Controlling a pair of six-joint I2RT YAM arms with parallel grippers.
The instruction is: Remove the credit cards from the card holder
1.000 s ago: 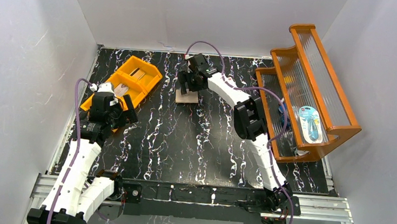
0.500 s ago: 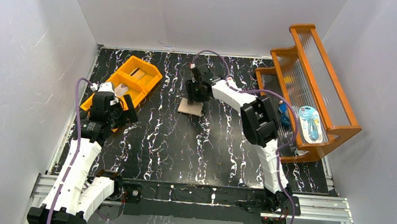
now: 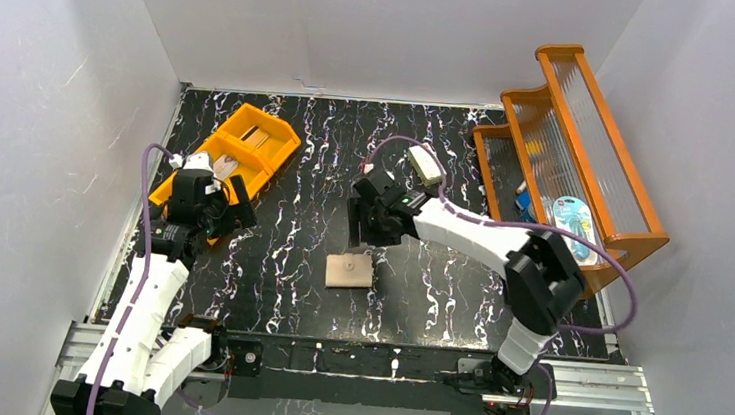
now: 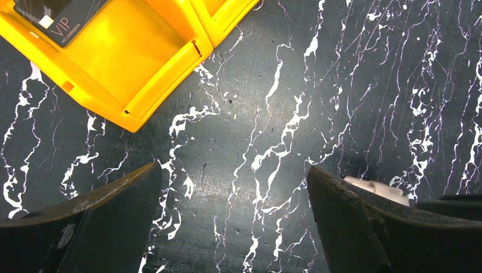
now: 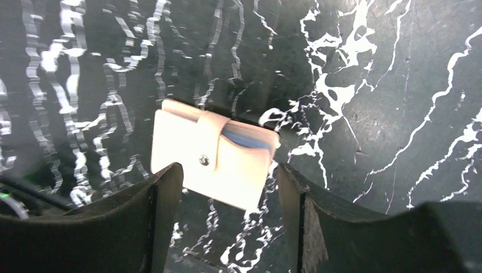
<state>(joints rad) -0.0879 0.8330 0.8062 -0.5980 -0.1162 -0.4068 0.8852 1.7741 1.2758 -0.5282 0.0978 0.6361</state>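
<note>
From the overhead camera I see the card holder (image 3: 349, 271) lying shut on the black marbled table (image 3: 435, 304), peach side up with its snap tab across the top, in the near middle of the table. My right gripper (image 3: 361, 235) hangs just beyond the holder's far edge, and I cannot tell from here whether it touches it. My left gripper (image 3: 230, 218) sits at the near end of the orange bin (image 3: 280, 130) on the left side, well apart from the holder. A white box (image 3: 425, 164) lies further back, near the right arm's cable, and an orange rack (image 3: 590, 137) stands along the right edge.

Through the left wrist camera I see the fingers (image 4: 102, 210) spread wide with only bare table between them. The bin's corner fills the upper left, and a dark card (image 4: 57, 14) marked VIP lies in one compartment.

On the right wrist camera the picture is a little blurred. The fingers (image 5: 153, 210) are parted and grip nothing. The card holder (image 5: 213, 162) shows in the gap between them, flat on the table, with its flap snapped closed and a blue-grey edge peeking out on one side.
</note>
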